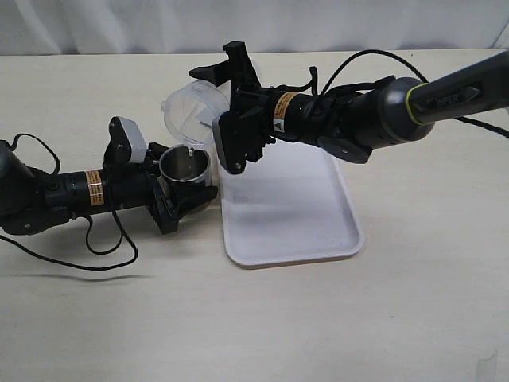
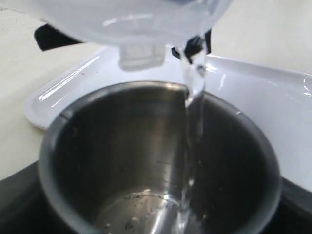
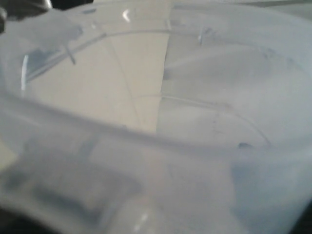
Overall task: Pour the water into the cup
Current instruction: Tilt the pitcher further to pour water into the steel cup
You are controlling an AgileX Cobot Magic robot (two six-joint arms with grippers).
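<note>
Left end effector [image 1: 188, 180] clamps the cup [image 1: 184, 163] — water [image 2: 192, 126] streams in. Right end effector [image 1: 213, 118] grips the tilted tumbler [image 1: 184, 107].

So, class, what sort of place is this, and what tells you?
Probably a robotics test bench, not a kitchen: a plain pale table, a cabled left arm and right arm, and just a white tray, steel cup and plastic tumbler as props.
</note>
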